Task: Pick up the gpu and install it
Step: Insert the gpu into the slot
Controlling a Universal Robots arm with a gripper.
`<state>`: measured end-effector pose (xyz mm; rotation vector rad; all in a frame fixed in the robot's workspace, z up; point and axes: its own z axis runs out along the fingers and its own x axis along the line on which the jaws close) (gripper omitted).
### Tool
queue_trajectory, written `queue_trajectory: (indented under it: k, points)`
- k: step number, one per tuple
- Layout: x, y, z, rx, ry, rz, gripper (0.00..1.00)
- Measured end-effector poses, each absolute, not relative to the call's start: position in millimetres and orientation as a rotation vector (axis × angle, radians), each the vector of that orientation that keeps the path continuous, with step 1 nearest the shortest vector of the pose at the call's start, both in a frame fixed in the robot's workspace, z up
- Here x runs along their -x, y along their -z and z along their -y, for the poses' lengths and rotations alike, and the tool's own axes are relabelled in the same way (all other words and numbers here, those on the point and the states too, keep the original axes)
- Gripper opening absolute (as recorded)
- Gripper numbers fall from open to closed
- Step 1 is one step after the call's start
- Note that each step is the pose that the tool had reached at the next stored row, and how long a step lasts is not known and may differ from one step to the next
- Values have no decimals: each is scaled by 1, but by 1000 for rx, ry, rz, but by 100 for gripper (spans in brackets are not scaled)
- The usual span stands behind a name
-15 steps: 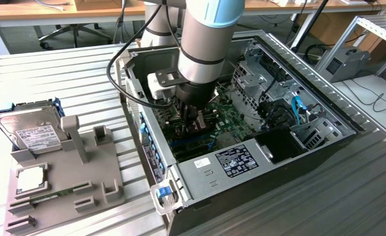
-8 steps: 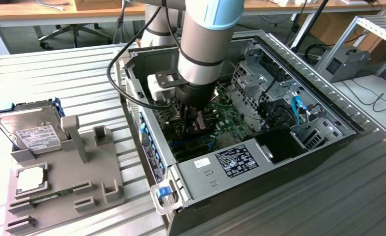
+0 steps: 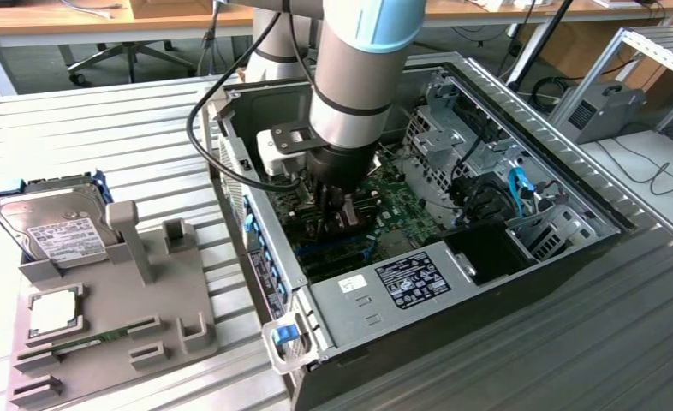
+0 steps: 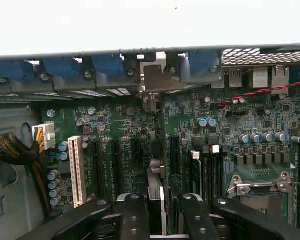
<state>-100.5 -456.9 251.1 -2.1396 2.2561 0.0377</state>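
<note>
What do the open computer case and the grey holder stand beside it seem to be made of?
Open computer case: probably bare sheet metal, dull silver, with folded edges and punched holes. Grey holder stand: likely matte plastic, perhaps printed; its blocky slots are one even grey without shine.

gpu (image 4: 156, 207) in pincer (image 4: 162, 215) | over motherboard (image 4: 115, 130) | inside case (image 3: 565, 257) (edge-on)

I see my gripper (image 4: 157, 220) clamped on the gpu (image 4: 156, 197), held edge-on above the green motherboard (image 4: 240, 125), between black expansion slots (image 4: 172, 155) beside the white slot (image 4: 76, 170).
</note>
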Motion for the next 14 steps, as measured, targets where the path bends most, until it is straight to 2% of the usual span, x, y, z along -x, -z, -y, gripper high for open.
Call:
queue_trajectory:
  k: [3,5,10,14]
  points:
    - [101,-251,457,2139,-38,-2255,29]
    - [101,-251,457,2139,-38,-2256,42]
    - [101,-255,457,2140,-37,-2256,42]
    - [101,-275,455,2138,-35,-2255,42]
